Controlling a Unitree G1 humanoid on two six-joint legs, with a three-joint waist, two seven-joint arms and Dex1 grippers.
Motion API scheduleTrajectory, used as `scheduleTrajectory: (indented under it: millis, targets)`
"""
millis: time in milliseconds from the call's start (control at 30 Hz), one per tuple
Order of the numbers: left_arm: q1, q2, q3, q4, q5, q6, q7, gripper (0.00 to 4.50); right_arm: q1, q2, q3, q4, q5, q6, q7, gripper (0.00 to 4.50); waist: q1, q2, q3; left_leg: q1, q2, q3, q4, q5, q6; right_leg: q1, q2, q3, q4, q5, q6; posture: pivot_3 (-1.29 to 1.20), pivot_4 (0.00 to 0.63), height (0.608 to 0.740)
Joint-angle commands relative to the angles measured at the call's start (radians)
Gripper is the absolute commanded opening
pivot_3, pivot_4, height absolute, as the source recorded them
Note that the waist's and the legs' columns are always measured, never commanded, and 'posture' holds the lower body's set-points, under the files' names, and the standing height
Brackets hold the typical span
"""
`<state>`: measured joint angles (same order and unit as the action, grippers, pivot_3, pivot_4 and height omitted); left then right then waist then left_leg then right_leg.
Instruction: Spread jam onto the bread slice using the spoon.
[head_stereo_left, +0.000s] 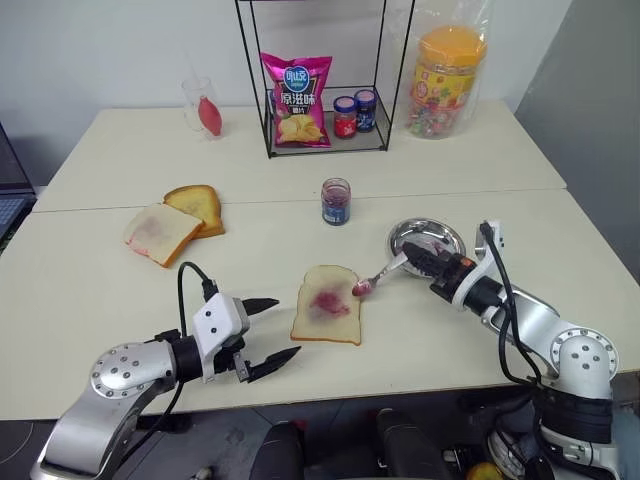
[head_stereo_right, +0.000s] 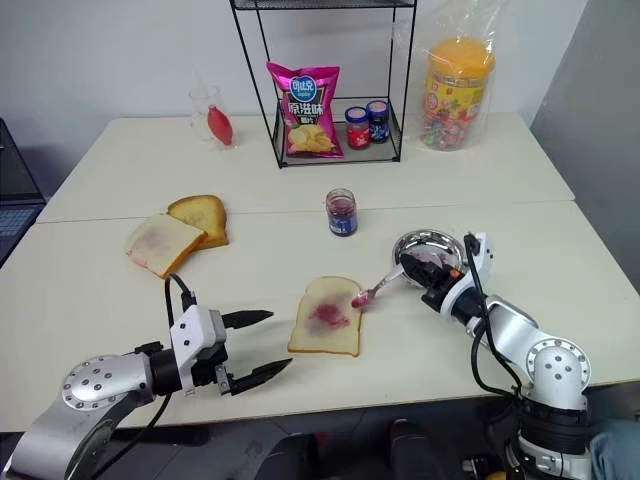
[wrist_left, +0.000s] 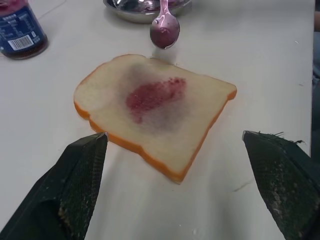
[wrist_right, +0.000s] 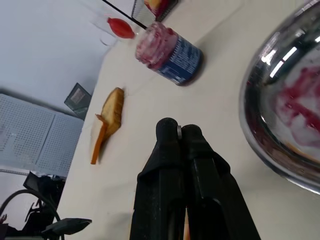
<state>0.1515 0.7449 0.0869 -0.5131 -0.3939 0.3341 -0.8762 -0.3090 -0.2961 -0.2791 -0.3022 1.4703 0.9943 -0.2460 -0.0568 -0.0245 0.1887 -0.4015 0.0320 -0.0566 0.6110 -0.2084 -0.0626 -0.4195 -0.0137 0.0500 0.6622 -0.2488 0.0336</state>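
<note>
The bread slice (head_stereo_left: 327, 305) lies flat near the table's front edge with a red-purple jam smear (wrist_left: 152, 95) in its middle. My right gripper (head_stereo_left: 420, 257) is shut on the handle of the spoon (head_stereo_left: 382, 275). The spoon's bowl (wrist_left: 165, 31), coated with jam, hovers just past the slice's right far corner. My left gripper (head_stereo_left: 270, 335) stands open and empty a little left of the slice, pointing at it, with its fingers (wrist_left: 75, 185) spread wide. The open jam jar (head_stereo_left: 336, 201) stands behind the slice.
A metal dish (head_stereo_left: 427, 238) smeared with jam sits under my right gripper. Another white slice (head_stereo_left: 158, 234) and a toasted slice (head_stereo_left: 197, 205) lie at the left. A wire rack holds a crisp bag (head_stereo_left: 296, 100) and two small jars (head_stereo_left: 355, 113). A candy tub (head_stereo_left: 450, 80) stands at the back right.
</note>
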Motion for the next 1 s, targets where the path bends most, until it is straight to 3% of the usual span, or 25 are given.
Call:
scheduleTrajectory:
  millis: [33,267,500,733,1000]
  targets:
    - [-0.141,0.092,0.040,-0.083,-0.097,0.088,-0.063,4.50,-0.085,-0.047,-0.054,-0.003,0.038,-0.061,0.018,0.04,0.001,-0.001,0.001,0.000,0.000,0.000,0.000,0.000,0.000,0.000,0.000,0.000,0.000,0.000,0.000,0.00,0.150,0.740]
    - [-0.477,0.099,-0.063,-0.105,-0.222,0.289,-0.047,4.50,-0.127,-0.164,-0.144,0.093,-0.003,-0.115,0.086,0.04,0.014,-0.002,0.001,0.000,-0.001,-0.001,0.002,0.000,0.000,0.005,0.000,0.000,-0.005,0.003,0.006,0.00,0.150,0.740]
    - [-0.663,0.049,-0.178,-0.047,-0.191,0.336,-0.042,4.50,-0.073,-0.224,-0.197,0.216,-0.106,-0.166,0.185,0.04,0.015,-0.002,0.001,0.000,-0.001,-0.002,0.001,-0.001,0.002,0.004,0.001,-0.001,-0.004,0.002,0.008,0.00,0.150,0.740]
    - [-0.680,-0.016,-0.265,0.011,-0.113,0.261,-0.061,4.50,-0.112,-0.220,-0.203,0.415,-0.218,-0.208,0.280,0.04,0.004,-0.001,0.001,0.002,-0.001,0.000,0.002,-0.001,0.002,0.005,0.001,0.001,-0.003,0.002,0.008,0.00,0.150,0.740]
    - [-0.671,-0.027,-0.275,0.048,-0.072,0.218,-0.093,4.50,-0.166,-0.224,-0.194,0.541,-0.332,-0.211,0.362,0.04,0.004,-0.001,0.001,0.002,-0.001,0.001,0.002,-0.001,0.002,0.005,0.001,0.003,-0.002,0.002,0.008,0.00,0.150,0.740]
